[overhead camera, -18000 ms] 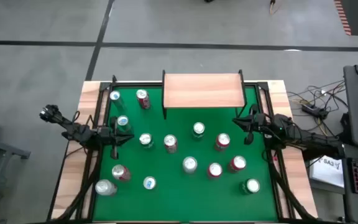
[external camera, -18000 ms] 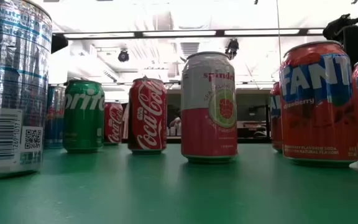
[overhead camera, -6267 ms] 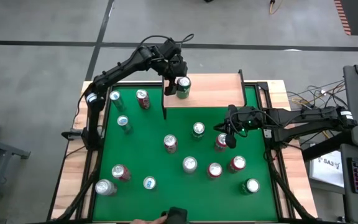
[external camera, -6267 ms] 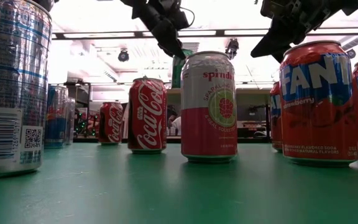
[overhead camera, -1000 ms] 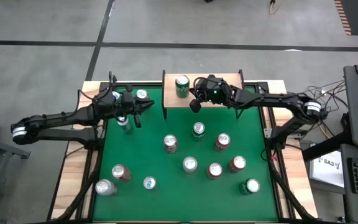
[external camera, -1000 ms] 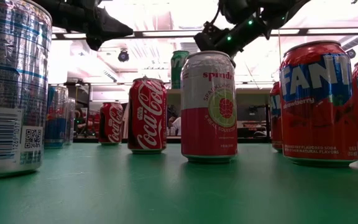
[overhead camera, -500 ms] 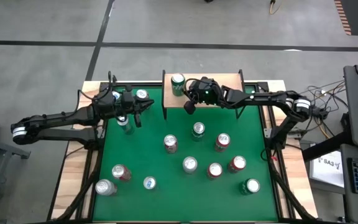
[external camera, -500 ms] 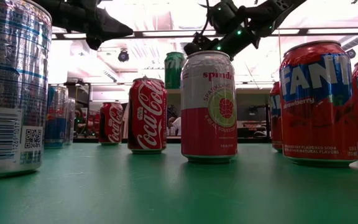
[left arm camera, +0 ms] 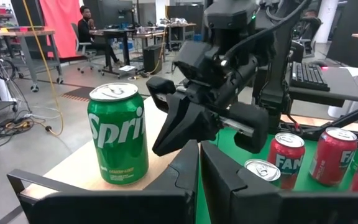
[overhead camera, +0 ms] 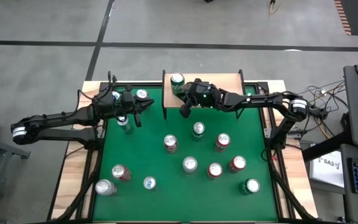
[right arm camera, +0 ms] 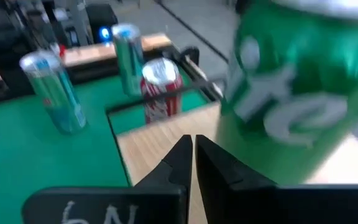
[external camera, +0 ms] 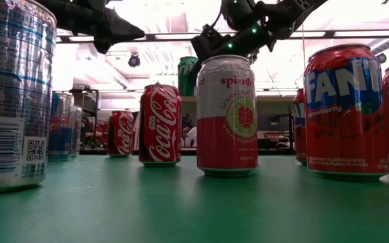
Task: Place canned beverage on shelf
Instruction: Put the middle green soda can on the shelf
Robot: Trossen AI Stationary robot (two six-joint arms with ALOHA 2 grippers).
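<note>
place: robotics lab | evidence: desks [left arm camera: 129, 34], seated person [left arm camera: 89, 28], concrete floor [overhead camera: 166, 25]

One can [overhead camera: 177, 79] stood on shelf [overhead camera: 222, 84] at its left end, right gripper [overhead camera: 184, 111] just beside it, other cans [overhead camera: 190, 164] scattered on table [overhead camera: 166, 193] before shelf

Matt wooden shelf [overhead camera: 219, 87] (glossy metal can [left arm camera: 117, 134])

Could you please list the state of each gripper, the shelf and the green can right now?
Green can: upright on the shelf's left end, not held.
Shelf: carries only that one can.
Right gripper: shut, empty, by the shelf's front edge beside the can.
Left gripper: shut, empty, above the table's left side.
</note>
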